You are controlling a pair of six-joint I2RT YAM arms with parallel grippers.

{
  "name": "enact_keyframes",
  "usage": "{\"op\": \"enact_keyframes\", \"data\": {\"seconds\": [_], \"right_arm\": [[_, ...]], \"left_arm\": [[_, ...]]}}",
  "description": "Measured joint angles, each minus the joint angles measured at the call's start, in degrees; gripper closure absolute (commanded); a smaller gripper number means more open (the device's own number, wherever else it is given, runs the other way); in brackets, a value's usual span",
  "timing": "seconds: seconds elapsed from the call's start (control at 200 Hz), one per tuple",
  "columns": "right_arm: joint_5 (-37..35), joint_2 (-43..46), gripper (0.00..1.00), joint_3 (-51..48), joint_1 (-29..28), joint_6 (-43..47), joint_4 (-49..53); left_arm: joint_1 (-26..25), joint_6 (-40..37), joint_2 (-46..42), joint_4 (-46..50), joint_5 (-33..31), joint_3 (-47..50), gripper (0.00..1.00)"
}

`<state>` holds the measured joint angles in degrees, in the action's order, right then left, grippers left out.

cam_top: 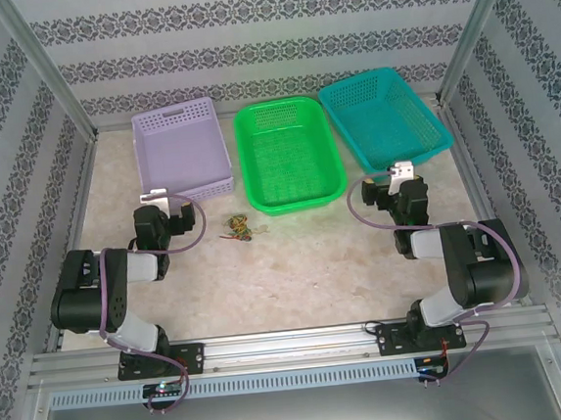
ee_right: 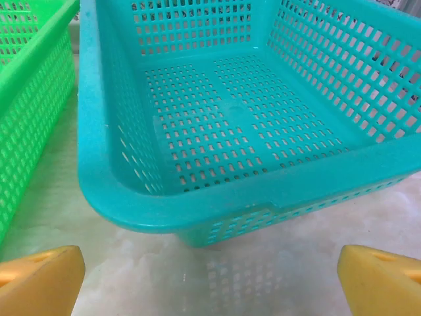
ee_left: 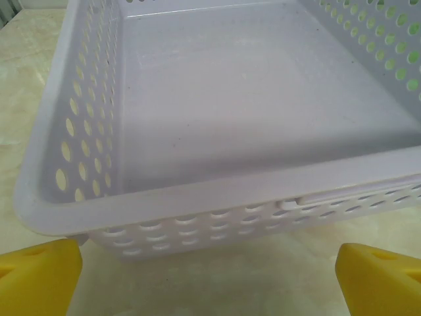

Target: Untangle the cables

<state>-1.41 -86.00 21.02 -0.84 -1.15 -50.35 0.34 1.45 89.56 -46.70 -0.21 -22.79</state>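
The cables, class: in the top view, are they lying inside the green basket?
No, the cables lie in a small tangle on the table, just outside the green basket.

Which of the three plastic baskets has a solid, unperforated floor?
The lavender plastic basket, leftmost, before the left gripper: its floor is plain, holes only in the walls. The green plastic basket and teal plastic basket have slotted floors.

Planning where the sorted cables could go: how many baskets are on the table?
3. The purple basket is on the left, the green basket in the middle and the teal basket on the right, in a row at the back. Nothing suggests another is hidden.
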Motion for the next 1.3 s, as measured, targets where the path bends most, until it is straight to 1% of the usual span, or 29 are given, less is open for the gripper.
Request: {"op": "enact_keyframes", "data": {"seconds": [1.014, 1.079, 1.144, 1.214, 1.299], "right_arm": [[0.4, 0.0, 0.02, 0.0, 0.0, 0.0, 0.0], [-0.3, 0.2, 0.02, 0.0, 0.0, -0.2, 0.2], [-3.4, 2.7, 0.02, 0.0, -0.7, -0.4, 3.2], [-8.4, 9.0, 0.02, 0.0, -2.7, -0.5, 7.5], [-13.5, 19.5, 0.02, -0.1, -5.6, -2.0, 11.1]], "left_arm": [[-0.2, 0.0, -0.5, 0.0, -0.1, 0.2, 0.0], [-1.2, 0.0, -4.7, 2.6, -2.9, 1.2, 0.0], [-2.6, 1.5, -13.6, 10.3, -5.9, 1.2, 0.0], [-3.8, 3.7, -25.2, 16.7, -9.2, 1.0, 0.0], [-5.8, 7.4, -38.8, 23.9, -13.0, 1.0, 0.0]]}}
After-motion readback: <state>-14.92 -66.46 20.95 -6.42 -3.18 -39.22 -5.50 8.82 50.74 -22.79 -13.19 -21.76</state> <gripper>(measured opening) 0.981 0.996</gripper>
